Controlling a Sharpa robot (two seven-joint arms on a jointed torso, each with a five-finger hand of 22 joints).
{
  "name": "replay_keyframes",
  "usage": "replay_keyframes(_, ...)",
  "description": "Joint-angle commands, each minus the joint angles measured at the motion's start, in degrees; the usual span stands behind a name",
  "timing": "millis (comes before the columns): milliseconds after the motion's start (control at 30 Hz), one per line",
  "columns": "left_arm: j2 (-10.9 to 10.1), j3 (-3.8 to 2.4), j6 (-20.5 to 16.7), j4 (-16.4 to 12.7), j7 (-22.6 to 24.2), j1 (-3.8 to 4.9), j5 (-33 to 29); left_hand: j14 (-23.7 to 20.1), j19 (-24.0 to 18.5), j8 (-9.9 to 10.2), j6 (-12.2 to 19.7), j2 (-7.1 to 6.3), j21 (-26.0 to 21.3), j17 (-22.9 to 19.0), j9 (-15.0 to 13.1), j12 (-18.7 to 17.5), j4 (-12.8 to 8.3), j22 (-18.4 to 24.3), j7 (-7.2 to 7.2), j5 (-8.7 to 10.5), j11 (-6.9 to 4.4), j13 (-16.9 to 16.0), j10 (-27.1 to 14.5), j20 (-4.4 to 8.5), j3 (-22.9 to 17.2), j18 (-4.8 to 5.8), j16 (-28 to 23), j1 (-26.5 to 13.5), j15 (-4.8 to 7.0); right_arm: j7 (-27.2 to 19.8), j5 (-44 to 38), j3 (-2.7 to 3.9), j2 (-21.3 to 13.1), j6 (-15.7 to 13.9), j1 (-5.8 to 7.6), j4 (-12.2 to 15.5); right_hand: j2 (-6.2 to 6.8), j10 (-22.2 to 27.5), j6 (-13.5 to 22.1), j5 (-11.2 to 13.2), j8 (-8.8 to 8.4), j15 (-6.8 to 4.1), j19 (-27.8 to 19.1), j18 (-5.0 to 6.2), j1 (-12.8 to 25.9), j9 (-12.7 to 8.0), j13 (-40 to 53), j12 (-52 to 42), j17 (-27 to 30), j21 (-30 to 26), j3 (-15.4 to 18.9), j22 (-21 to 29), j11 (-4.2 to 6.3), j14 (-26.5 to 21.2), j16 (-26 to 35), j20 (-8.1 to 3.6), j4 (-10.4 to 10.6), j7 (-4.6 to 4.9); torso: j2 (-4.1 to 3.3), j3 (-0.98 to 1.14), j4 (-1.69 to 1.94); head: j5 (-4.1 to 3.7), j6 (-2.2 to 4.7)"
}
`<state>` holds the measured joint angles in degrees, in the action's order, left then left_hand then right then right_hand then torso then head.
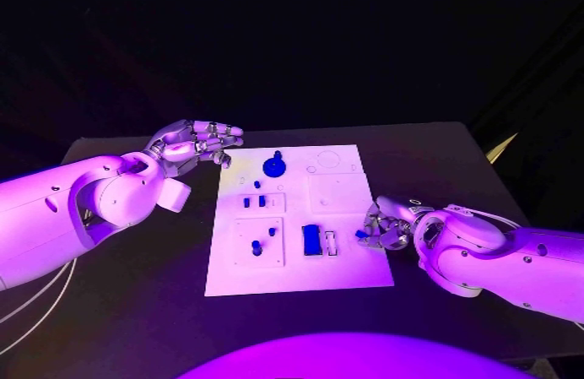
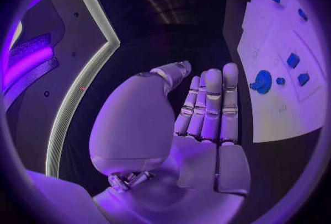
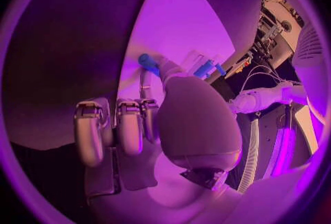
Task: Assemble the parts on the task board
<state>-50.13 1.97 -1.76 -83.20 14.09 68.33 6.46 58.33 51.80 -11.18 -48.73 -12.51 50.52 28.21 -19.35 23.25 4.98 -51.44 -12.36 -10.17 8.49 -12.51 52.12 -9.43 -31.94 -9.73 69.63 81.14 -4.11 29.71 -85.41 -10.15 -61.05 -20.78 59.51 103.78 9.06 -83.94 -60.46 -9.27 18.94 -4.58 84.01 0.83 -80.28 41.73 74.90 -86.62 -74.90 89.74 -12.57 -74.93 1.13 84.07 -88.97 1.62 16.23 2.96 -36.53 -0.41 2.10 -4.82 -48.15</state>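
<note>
The right hand [image 1: 387, 227] sits at the task board's [image 1: 347, 273] right edge, fingers curled around a small blue part [image 1: 361, 234], pinched well above the plate. Over by the board's far left corner, the left hand [image 1: 195, 145] hovers with nothing in it, fingers loosely apart. That little part looks light, rigid and slick, likely plastic, so a fingertip pinch across its sides seems best, and gentle, because it could easily pop out.
</note>
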Motion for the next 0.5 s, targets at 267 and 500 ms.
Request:
replay_keyframes(267, 0.1, -0.03, 0.8, -0.1, 0.5, 0.02, -0.3, -0.1, -0.1, -0.1, 0.4, 0.12, -0.3, 0.0, -0.1, 0.2, -0.1, 0.0, 0.16, 0.03, -0.02, 0.1, -0.6, -0.20, -0.3, -0.82, -0.1, 0.2, -0.07, 1.9, 6.3, -0.56, -1.1, -3.3, -0.64, 1.8, 0.95, -4.9, -0.1, -4.7, 1.43, -0.63, 6.0, -0.83, 2.7, -7.1, 13.6, 0.1, -12.3, 0.3, -14.5, -15.1, 0.57, 5.4, 0.0, -0.65, -5.4, -0.41, 0.04, -0.07, -0.01, -0.07, 0.09)
replay_keyframes(500, 0.2, -0.03, 0.8, -0.1, 0.4, 0.02, -0.3, -0.1, -0.1, -0.1, 0.4, 0.12, -0.3, 0.0, -0.1, 0.2, -0.1, 0.0, 0.16, 0.03, -0.02, 0.1, -0.6, -0.20, -0.3, -0.82, -0.1, 0.2, -0.07, 1.0, 14.0, -0.53, -1.4, -6.1, 0.13, 3.9, 0.49, -5.0, 0.3, -5.7, 2.01, -0.59, 6.0, -0.83, 5.5, -6.2, 13.6, 0.1, -12.5, 0.3, -17.4, -15.1, 0.50, 5.4, -0.1, -0.65, -5.9, -0.32, 0.01, -0.05, 0.04, 0.02, -0.05)
